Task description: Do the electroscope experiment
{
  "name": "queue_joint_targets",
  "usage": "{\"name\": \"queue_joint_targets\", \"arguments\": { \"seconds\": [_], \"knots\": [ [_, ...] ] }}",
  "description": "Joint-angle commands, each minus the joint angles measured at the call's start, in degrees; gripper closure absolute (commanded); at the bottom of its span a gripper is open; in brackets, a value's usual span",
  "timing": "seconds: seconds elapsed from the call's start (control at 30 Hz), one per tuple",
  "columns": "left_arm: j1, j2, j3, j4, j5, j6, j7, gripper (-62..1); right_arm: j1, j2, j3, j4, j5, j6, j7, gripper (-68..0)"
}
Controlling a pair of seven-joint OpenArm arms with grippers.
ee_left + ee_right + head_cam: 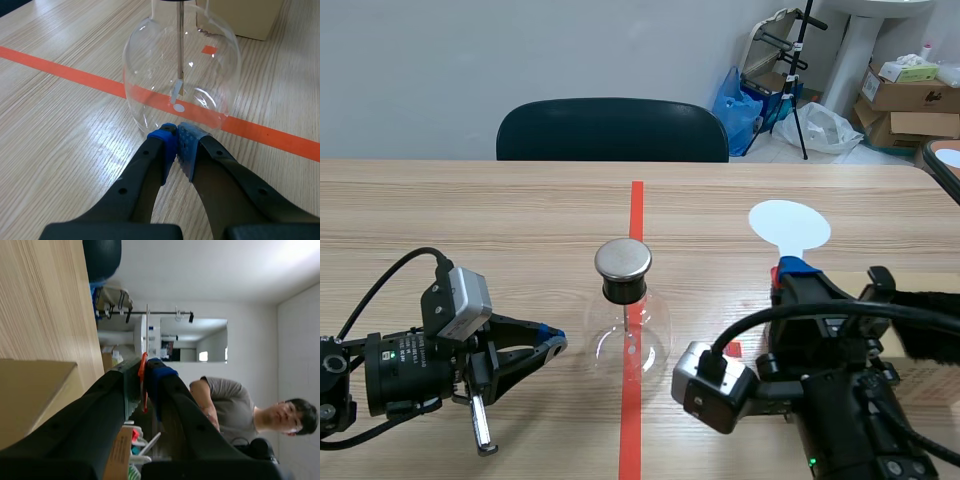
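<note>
Nearest, left tool (177, 135) closed on nothing, tips just beside the glass electroscope (625, 335) standing on the bench (470, 220); right tool (788, 270) grips a white disc paddle (790, 225) by its stem, beside the electroscope; dark chair (610, 130) beyond.

— What stands on the red tape line (637, 205)?
— A glass flask (628, 335) with a round metal cap (623, 258).
— And the arms?
— The left gripper (554, 341) lies low, just beside the flask. The right gripper (788, 270) points away from the robot, and a white paddle (790, 226) sticks out from its blue pads.
— Behind the table (470, 210)?
— A dark chair (612, 130).
</note>
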Motion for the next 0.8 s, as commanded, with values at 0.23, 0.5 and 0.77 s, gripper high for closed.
{"name": "queue_joint_targets", "arguments": {
  "seconds": [0.23, 0.5, 0.77],
  "knots": [
    [0.0, 0.2, -0.2, 1.2, -0.8, -0.1, -0.6, -3.0, 0.5, 0.3, 0.0, 0.4, 0.0, -0.4, -3.7, -1.8],
    [0.0, 0.2, -0.2, 1.2, -0.8, -0.1, -0.6, -3.0, 0.5, 0.3, 0.0, 0.4, 0.0, 0.3, -2.5, -1.8],
    [0.0, 0.2, -0.2, 1.2, -0.8, -0.1, -0.6, -3.0, 0.5, 0.3, 0.0, 0.4, 0.0, 0.9, 7.0, -1.8]
  ]
}}
